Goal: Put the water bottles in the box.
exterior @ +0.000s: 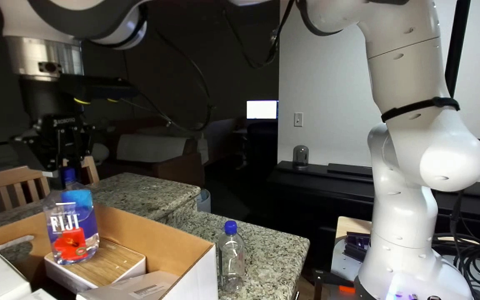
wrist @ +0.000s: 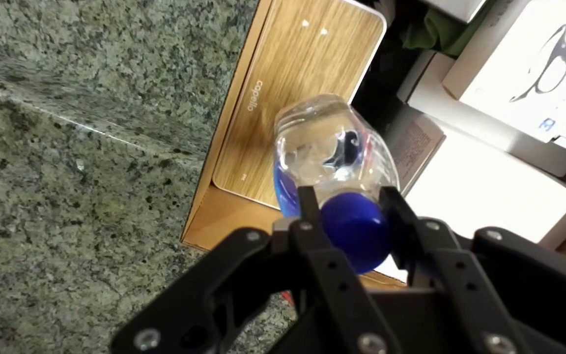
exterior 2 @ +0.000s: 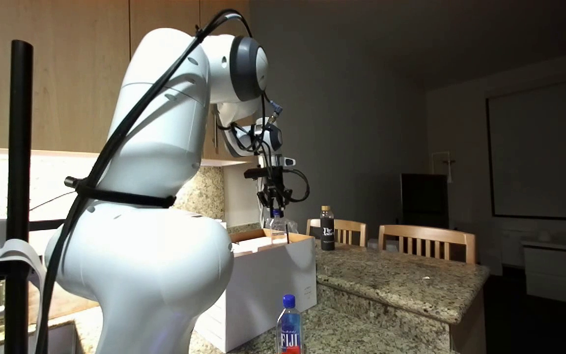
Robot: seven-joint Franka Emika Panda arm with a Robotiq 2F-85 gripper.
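The box (exterior: 156, 239), a large carton tan inside and white outside, stands on the granite counter and shows in all views. My gripper (wrist: 348, 195) is over the box with its fingers shut on both sides of a water bottle's blue cap. This clear water bottle (exterior: 71, 227) is upright inside the box area, its base at or just above a wood-topped white box; contact is unclear. It also shows in the wrist view (wrist: 334, 142). The other water bottle (exterior: 231, 258) stands upright on the counter outside the box, also in an exterior view (exterior 2: 289, 329), with its red-and-blue label.
Inside the box lie the wood-topped box (wrist: 302, 54), white cartons (wrist: 489, 187) and a dark green cloth (wrist: 442, 32). A raised granite ledge (exterior 2: 391, 273) borders the box and holds a dark bottle (exterior 2: 327, 231). Wooden chairs (exterior 2: 425, 238) stand behind it.
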